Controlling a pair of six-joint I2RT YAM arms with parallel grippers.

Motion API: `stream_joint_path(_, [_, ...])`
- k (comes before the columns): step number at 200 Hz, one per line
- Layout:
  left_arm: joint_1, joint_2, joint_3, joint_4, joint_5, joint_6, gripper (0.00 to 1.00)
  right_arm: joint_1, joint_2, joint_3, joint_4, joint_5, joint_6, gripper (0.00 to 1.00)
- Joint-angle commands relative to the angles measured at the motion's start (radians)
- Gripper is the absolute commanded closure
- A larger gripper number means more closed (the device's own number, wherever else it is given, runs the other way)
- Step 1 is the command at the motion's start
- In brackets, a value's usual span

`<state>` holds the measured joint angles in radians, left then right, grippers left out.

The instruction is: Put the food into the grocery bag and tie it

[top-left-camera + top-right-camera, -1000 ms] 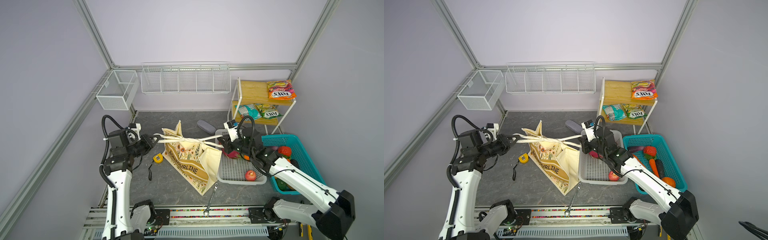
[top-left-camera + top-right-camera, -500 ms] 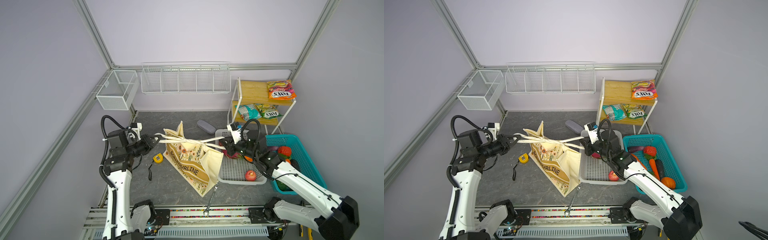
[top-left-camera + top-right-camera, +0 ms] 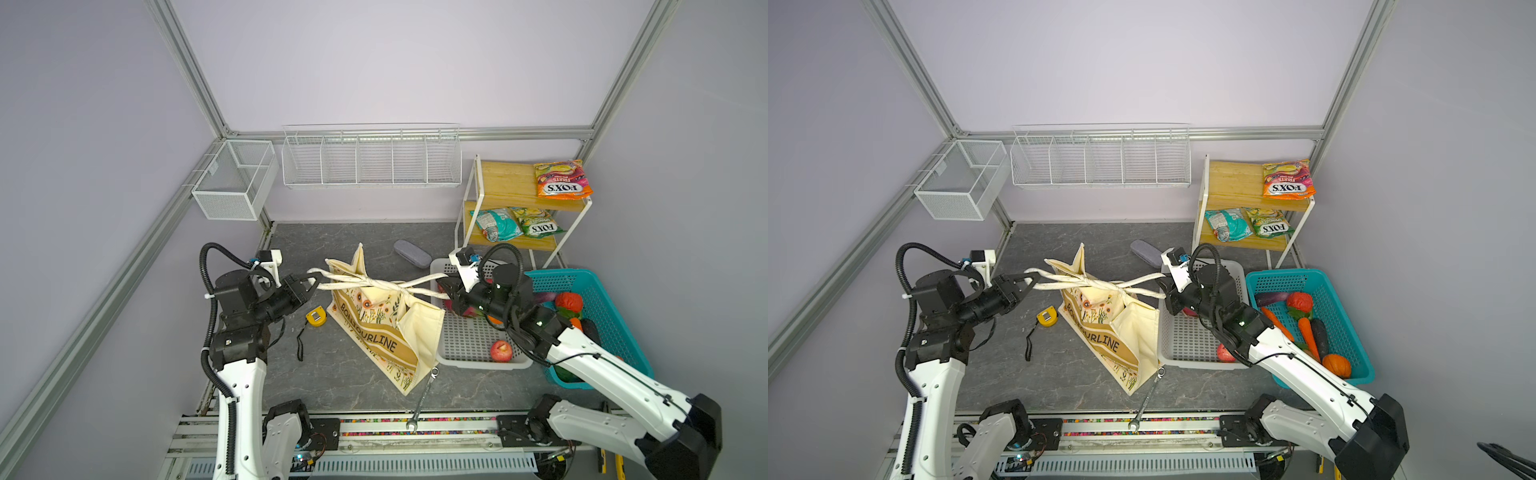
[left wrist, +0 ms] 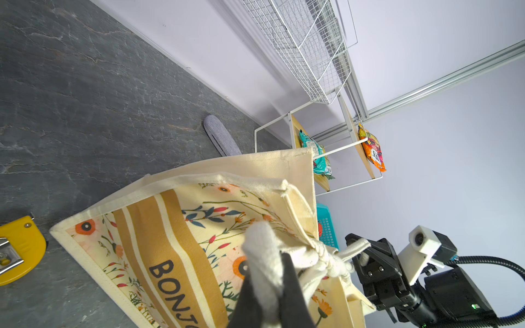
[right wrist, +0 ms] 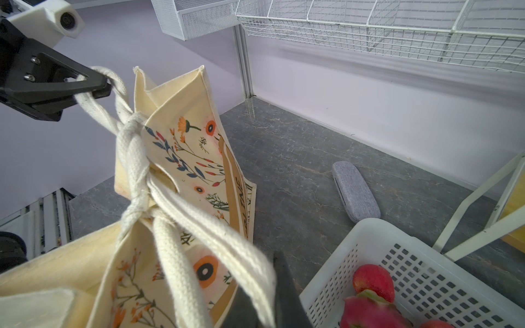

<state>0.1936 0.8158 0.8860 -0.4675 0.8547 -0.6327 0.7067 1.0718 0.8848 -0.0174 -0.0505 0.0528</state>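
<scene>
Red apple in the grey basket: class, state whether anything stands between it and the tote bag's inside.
Yes. The grey basket's wall lies between apple and grocery bag, and the knotted handles, held taut by left pincer and right pincer, cross the bag's mouth.

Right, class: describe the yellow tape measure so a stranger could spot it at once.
Find the cream floral tote standing mid-table. On the dark tabletop between it and the left arm lies the tape measure. It is the only small yellow thing there, trailing a black strap.
</scene>
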Motion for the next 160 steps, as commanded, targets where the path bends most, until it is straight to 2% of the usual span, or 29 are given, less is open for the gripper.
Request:
stream_joint_path(1, [-0.03,-0.023,-0.022,0.034,-0.083,0.005,1.0,0.01,0.002,0.024,0.005,0.074,-0.034,0.92])
stream_joint_path(22, [-0.072,-0.039,-0.027,0.021,-0.091,0.004,0.97,0.025,0.018,0.032,0.01,0.066,-0.04,0.92])
stream_joint_path(48, [-0.118,-0.053,-0.027,-0.008,-0.098,0.009,0.86,0.042,0.033,0.042,0.011,0.058,-0.054,0.89])
stream_joint_path(75, [-0.126,-0.057,-0.042,-0.023,-0.081,0.011,0.71,0.054,0.045,0.047,0.017,0.056,-0.062,0.89])
stream_joint_path(99, [-0.13,-0.057,-0.038,-0.066,-0.078,0.034,0.65,0.06,0.056,0.052,0.019,0.058,-0.067,0.88])
stream_joint_path(110, [-0.13,-0.056,-0.033,-0.093,-0.086,0.052,0.66,0.063,0.059,0.055,0.02,0.059,-0.07,0.88])
stream_joint_path(128, [-0.137,-0.056,-0.037,-0.108,-0.086,0.054,0.77,0.067,0.066,0.06,0.022,0.06,-0.074,0.88])
stream_joint_path(160, [-0.198,-0.107,-0.061,-0.111,-0.123,0.034,0.85,0.073,0.08,0.068,0.025,0.061,-0.074,0.88])
